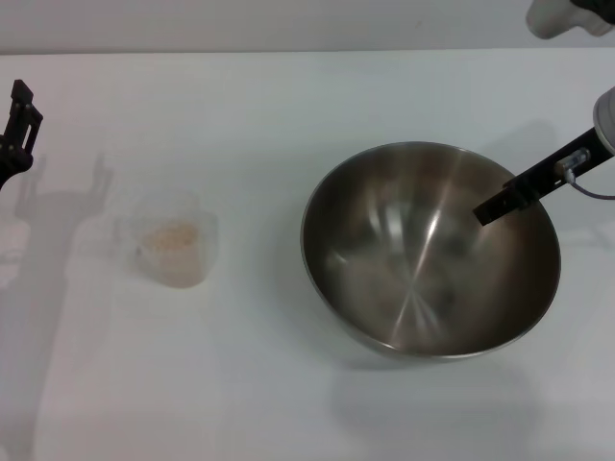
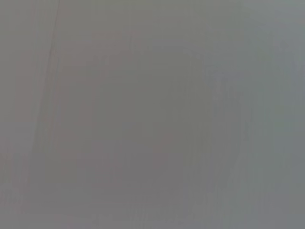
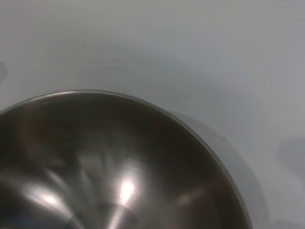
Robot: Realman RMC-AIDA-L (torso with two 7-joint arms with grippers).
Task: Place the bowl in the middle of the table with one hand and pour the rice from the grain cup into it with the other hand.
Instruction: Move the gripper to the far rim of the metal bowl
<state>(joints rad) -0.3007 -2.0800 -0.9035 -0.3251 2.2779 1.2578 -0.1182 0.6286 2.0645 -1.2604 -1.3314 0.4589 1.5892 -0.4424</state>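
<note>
The bowl (image 1: 413,279) is a large shiny steel bowl standing right of the table's (image 1: 288,403) middle, and it holds no rice. My right gripper (image 1: 509,197) reaches in from the right. One black finger (image 1: 500,202) lies across the bowl's right rim with its tip inside, and the other finger is hidden. The right wrist view shows the bowl's inside (image 3: 119,167) from close up. The grain cup (image 1: 173,240) is clear plastic, holds rice (image 1: 175,236) and stands on the left. My left gripper (image 1: 19,120) hangs at the far left edge, well apart from the cup.
The table's far edge (image 1: 288,50) runs along the top of the head view. A white part of the robot (image 1: 567,14) shows at the top right. The left wrist view shows only a plain grey surface.
</note>
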